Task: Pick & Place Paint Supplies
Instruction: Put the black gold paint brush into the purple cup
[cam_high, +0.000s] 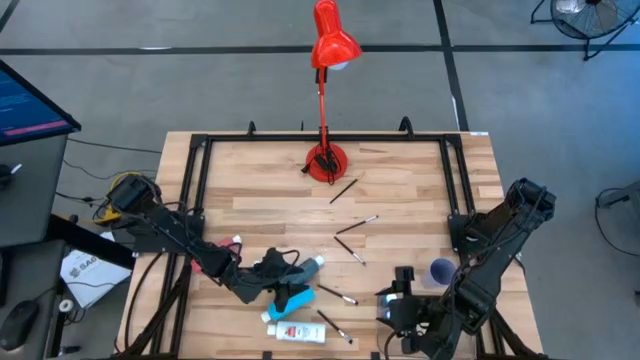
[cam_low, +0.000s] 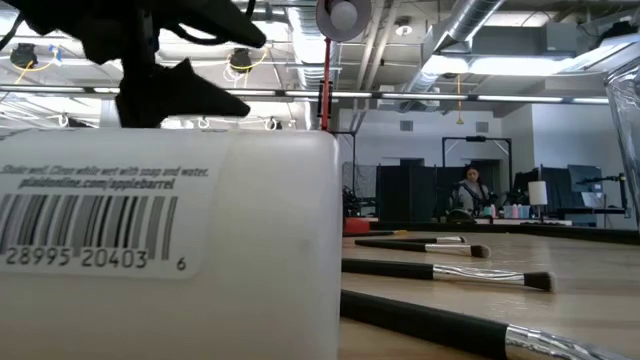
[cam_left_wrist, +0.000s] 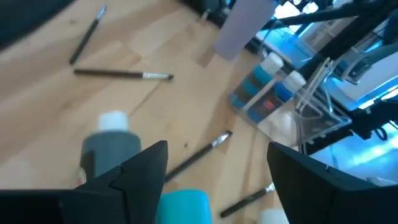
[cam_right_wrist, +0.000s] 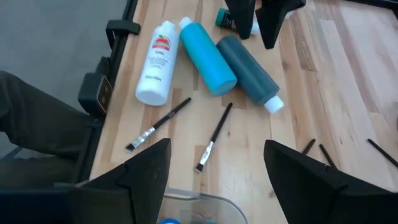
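Three paint bottles lie on their sides near the table's front: a dark teal one (cam_right_wrist: 249, 70), a blue one (cam_right_wrist: 208, 57) and a white one (cam_right_wrist: 158, 61), the last filling the low view's left (cam_low: 160, 250). Thin dark brushes (cam_high: 355, 225) lie scattered on the wood, two of them (cam_right_wrist: 158, 124) close to the bottles. My left gripper (cam_left_wrist: 217, 149) hangs open just above the teal and blue bottles, its fingers (cam_right_wrist: 273, 18) touching neither as far as I can see. My right gripper (cam_right_wrist: 214, 146) stands open at the front right, over the clear tray's rim (cam_right_wrist: 199, 204), with nothing between its fingers.
A clear tray (cam_left_wrist: 292, 106) holding small bottles stands at the front right, with a lilac cup (cam_high: 440, 270) beside it. A red desk lamp (cam_high: 325, 160) stands at the table's far middle. A black frame (cam_high: 195, 170) runs along the table's sides.
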